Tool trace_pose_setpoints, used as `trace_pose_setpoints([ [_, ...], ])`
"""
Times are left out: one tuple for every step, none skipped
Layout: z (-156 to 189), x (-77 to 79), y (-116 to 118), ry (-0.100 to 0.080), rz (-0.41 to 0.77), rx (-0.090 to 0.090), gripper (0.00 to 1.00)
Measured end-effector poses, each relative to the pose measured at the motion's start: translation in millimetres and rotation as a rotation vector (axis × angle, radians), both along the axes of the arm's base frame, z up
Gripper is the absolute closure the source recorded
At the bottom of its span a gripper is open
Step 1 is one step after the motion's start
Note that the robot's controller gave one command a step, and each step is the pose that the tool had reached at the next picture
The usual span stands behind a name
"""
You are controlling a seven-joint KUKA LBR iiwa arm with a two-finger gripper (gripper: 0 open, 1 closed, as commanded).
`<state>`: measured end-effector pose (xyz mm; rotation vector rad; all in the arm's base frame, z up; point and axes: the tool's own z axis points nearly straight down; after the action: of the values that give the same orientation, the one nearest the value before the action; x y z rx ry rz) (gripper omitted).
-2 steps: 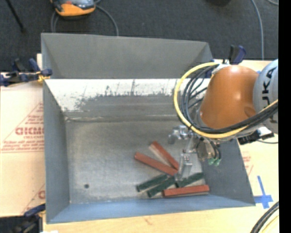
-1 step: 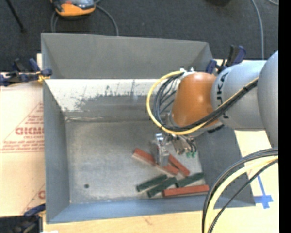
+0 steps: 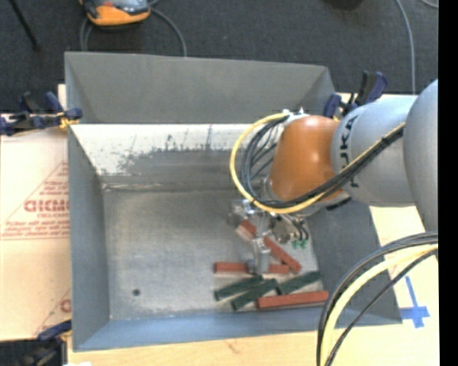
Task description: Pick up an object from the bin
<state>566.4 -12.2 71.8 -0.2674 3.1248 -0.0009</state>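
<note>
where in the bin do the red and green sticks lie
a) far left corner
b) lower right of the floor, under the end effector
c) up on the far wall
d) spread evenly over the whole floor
b: the heap of red and dark green sticks lies on the floor of the bin at the view's lower right, beneath the end effector.
</note>
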Motion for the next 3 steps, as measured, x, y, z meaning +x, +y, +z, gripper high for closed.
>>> trace_pose_setpoints([
  [-0.1,-0.1,0.0,0.0,0.0,0.0,0.0],
  [1.7,34.3,-83.4,-0.002,-0.051,-0.001,1.0],
  [1.7,34.3,-83.3,-0.001,-0.051,-0.001,1.0],
])
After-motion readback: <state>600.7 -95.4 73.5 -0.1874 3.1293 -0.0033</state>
